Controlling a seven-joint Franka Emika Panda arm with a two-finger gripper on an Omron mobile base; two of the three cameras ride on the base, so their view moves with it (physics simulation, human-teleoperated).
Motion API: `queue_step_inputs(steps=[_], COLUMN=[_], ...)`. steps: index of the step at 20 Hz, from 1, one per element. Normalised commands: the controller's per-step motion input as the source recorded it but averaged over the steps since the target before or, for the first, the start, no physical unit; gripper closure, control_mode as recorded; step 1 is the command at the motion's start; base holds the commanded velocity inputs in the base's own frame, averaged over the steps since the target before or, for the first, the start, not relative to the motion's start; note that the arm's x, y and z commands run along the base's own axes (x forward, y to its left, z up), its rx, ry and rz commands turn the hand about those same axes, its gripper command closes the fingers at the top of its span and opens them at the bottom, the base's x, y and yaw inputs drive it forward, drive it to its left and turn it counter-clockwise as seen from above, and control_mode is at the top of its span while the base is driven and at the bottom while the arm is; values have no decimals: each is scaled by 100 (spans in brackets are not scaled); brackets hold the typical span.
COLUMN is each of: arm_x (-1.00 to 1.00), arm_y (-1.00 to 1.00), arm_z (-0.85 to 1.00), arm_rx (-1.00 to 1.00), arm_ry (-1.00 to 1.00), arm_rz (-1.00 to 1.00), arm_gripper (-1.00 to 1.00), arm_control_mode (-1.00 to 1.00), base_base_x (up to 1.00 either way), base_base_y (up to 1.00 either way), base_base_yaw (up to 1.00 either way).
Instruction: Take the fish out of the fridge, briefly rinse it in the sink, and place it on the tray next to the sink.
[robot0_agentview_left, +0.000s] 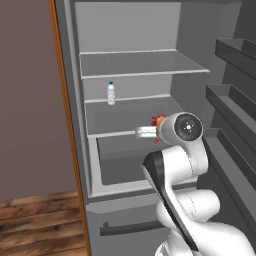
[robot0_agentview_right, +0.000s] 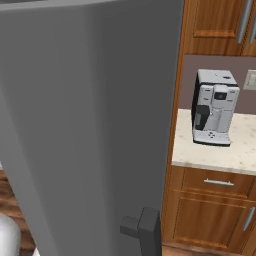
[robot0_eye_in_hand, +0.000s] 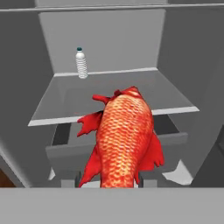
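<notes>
The red-orange fish (robot0_eye_in_hand: 124, 135) hangs between my fingertips just in front of the middle shelf of the open fridge (robot0_eye_in_hand: 105, 39), above its drawer. My gripper (robot0_eye_in_hand: 113, 181) is shut on the fish. From the left base camera, the fish (robot0_agentview_left: 158, 121) is a small red patch beside my gripper (robot0_agentview_left: 151, 129), at the front edge of the fridge's (robot0_agentview_left: 145, 62) middle shelf. The sink and the tray are out of view.
A small clear water bottle (robot0_agentview_left: 111, 93) stands at the back left of the middle shelf. Door shelves (robot0_agentview_left: 232, 95) hang at the right. The grey fridge door (robot0_agentview_right: 90, 125) stands beside a counter with a coffee machine (robot0_agentview_right: 214, 107).
</notes>
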Motion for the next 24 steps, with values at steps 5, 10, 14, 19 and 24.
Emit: queue_step_inputs(steps=[5,10,14,19,24], arm_x=[-29,0,0,0,0], arm_y=[16,0,0,0,0], arm_z=[-7,0,0,0,0], arm_rx=[0,0,0,0,0], arm_ry=[3,0,0,0,0], arm_rz=[2,0,0,0,0], arm_gripper=[100,100,100,100,100], arm_control_mode=[100,100,100,100,100], base_base_x=[-60,-64,-7,0,0], base_base_y=[40,82,68,43,18], base_base_yaw=[16,54,77,90,97])
